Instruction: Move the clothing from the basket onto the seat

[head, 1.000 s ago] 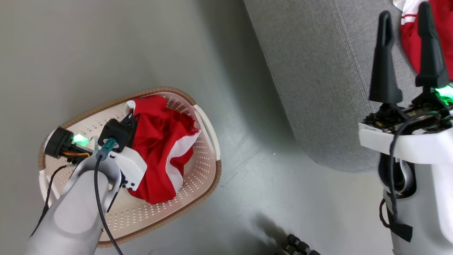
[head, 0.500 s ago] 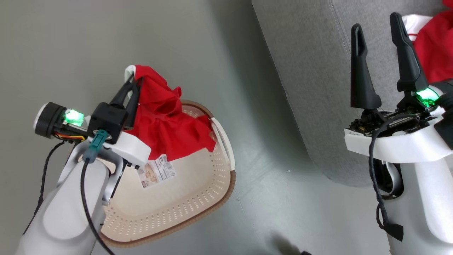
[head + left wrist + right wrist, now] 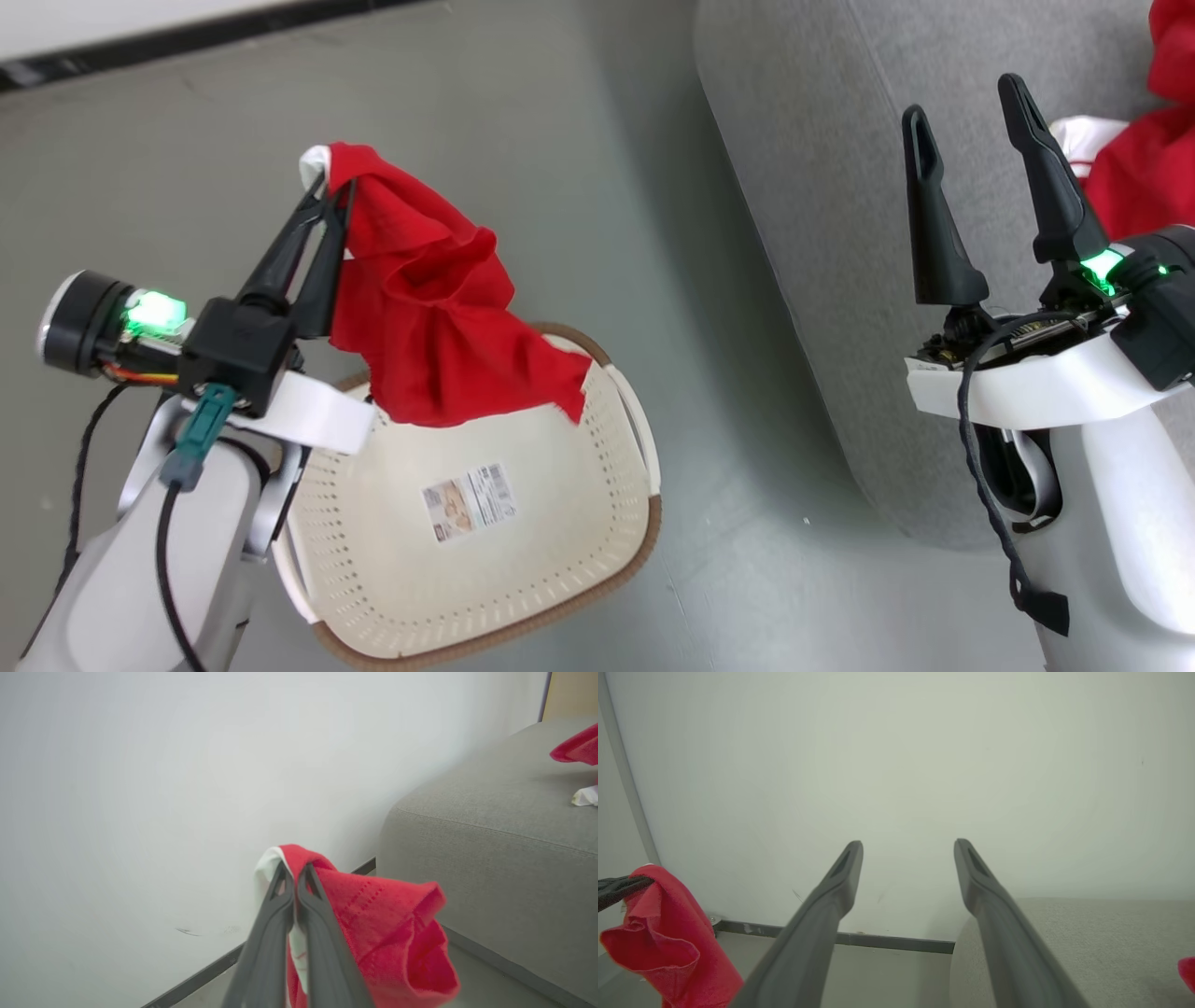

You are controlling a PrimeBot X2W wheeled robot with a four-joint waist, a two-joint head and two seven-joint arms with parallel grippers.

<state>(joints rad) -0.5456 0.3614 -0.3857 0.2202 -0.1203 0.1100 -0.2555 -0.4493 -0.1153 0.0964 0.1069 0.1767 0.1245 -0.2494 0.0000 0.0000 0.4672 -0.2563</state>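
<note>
The robot's left gripper [image 3: 329, 189] holds a red garment [image 3: 439, 327] aloft above the basket [image 3: 560, 569]. Its two dark fingers are pinched tight on a corner where red cloth meets white trim, and the rest of the fabric hangs in loose folds with its lowest tip just over the basket's far rim. The basket sits on the grey floor [image 3: 560, 140], a small label [image 3: 469, 502] showing on its smooth bottom. To the right rises the grey seat [image 3: 822, 187], where a second red garment [image 3: 1144, 187] lies near the right gripper [image 3: 964, 103], whose fingers stand wide apart and carry nothing. The step in hand appears to be the carry from basket to seat. To do it well, the left arm probably needs to lift until the trailing hem clears the brown rim, so the cloth does not snag and drag the light basket, then swing right across the strip of floor, higher than the seat's rounded edge. The pinch should not open until the bulk of the fabric rests on the cushion, well in from the corner. Letting go early risks the garment sliding off to the floor.
</note>
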